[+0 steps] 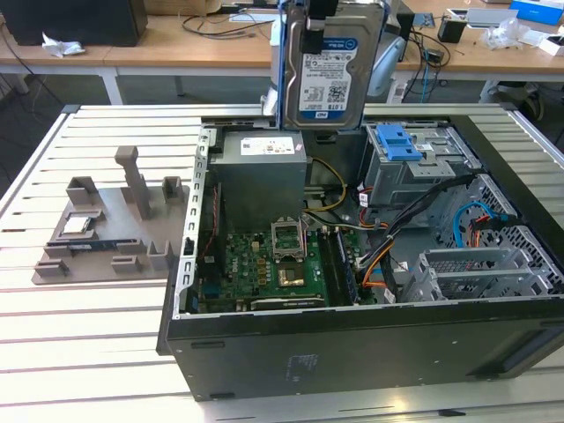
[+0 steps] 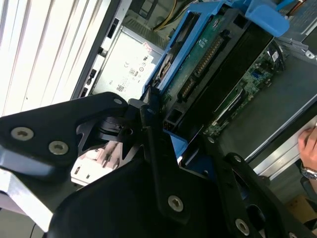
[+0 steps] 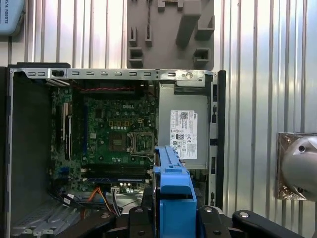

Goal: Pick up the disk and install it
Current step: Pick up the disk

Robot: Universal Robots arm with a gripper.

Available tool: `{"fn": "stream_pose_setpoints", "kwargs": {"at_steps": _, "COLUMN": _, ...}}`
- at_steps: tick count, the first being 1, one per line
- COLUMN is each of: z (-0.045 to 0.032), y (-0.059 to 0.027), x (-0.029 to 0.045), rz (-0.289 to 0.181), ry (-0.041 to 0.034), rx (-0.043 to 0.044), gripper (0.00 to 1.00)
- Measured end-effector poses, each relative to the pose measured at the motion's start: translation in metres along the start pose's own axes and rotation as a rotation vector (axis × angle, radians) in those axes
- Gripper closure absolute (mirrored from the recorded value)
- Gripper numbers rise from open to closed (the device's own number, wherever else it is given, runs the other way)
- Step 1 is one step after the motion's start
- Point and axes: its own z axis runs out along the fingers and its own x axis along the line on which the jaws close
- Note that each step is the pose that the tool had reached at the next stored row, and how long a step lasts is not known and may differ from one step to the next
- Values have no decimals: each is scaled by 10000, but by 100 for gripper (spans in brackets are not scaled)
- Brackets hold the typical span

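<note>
The disk hangs upright in the air above the back of the open computer case, its white-and-blue label facing the exterior view. My gripper is shut on its top edge. In the second wrist view the black fingers clamp the blue frame, and the disk's green circuit side runs away from them. The first wrist view looks down the frame's blue edge into the case, with the gripper around it.
Inside the case lie a motherboard, a grey power supply and a drive cage with a blue caddy. A grey fixture plate carrying a small chip sits on the slatted table at the exterior view's left. A hand shows beside the case.
</note>
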Motion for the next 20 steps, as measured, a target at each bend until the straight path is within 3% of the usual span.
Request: {"fn": "stream_pose_setpoints", "kwargs": {"at_steps": 20, "z": 52, "y": -176, "x": 139, "rz": 0, "ry": 0, "rx": 0, "gripper": 63}}
